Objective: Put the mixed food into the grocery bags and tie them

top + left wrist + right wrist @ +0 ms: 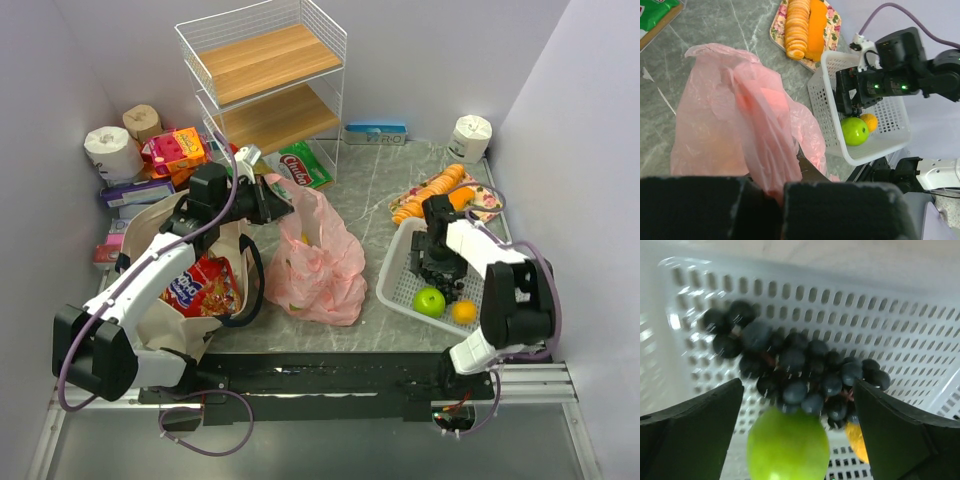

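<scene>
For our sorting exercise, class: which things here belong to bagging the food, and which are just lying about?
Job: pink plastic bag, canvas tote, red snack packet, green apple, orange, dark grapes.
Lying about: toilet-paper rolls, wire shelf, white basket (only holds the fruit).

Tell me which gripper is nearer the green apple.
Right. The right gripper hangs inside the white basket, just above the green apple, jaws open. The left gripper is well away, jaws shut on the pink plastic bag.
</scene>
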Robot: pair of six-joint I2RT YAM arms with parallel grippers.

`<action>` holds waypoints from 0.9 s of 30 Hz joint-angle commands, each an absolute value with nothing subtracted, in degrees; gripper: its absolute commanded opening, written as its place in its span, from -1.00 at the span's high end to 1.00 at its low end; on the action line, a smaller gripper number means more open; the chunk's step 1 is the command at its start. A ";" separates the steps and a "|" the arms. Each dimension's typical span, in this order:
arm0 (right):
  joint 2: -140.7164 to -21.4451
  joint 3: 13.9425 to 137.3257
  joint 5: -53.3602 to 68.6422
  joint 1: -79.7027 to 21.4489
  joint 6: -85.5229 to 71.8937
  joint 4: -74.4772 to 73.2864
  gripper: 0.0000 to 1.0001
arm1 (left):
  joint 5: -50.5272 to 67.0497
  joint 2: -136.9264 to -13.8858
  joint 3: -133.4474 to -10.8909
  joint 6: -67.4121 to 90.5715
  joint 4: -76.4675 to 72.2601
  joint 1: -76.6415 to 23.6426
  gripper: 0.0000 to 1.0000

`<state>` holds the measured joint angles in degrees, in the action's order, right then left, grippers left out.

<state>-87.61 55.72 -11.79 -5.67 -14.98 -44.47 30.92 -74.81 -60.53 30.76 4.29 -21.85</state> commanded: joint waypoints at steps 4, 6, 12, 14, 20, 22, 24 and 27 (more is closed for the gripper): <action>-94.65 60.11 -14.07 -5.01 -13.45 -40.34 -0.45 | 30.15 -71.54 -62.67 29.27 3.52 -22.24 0.98; -95.71 61.34 -14.50 -5.01 -13.88 -42.01 0.04 | 30.32 -71.19 -62.67 29.18 3.43 -22.24 0.98; -87.65 63.80 -15.56 -5.01 -14.06 -46.21 0.87 | 30.58 -70.40 -62.14 29.53 2.46 -22.24 0.98; -84.92 65.82 -15.56 -5.10 -14.50 -47.72 1.00 | 30.85 -70.49 -61.96 29.62 2.29 -22.24 0.98; -73.23 73.20 -12.13 -5.97 -17.48 -50.71 1.00 | 31.73 -70.75 -62.05 29.27 2.02 -22.32 0.98; -69.80 75.57 -8.99 -7.37 -18.10 -48.53 1.00 | 32.25 -71.01 -62.31 29.18 2.20 -22.32 0.98; -66.81 76.72 -6.25 -8.69 -19.24 -45.89 1.00 | 32.52 -71.10 -62.58 28.83 2.37 -22.32 0.98; -64.51 77.96 1.48 -12.29 -21.44 -38.16 1.00 | 33.31 -70.84 -62.58 28.74 1.94 -22.32 0.98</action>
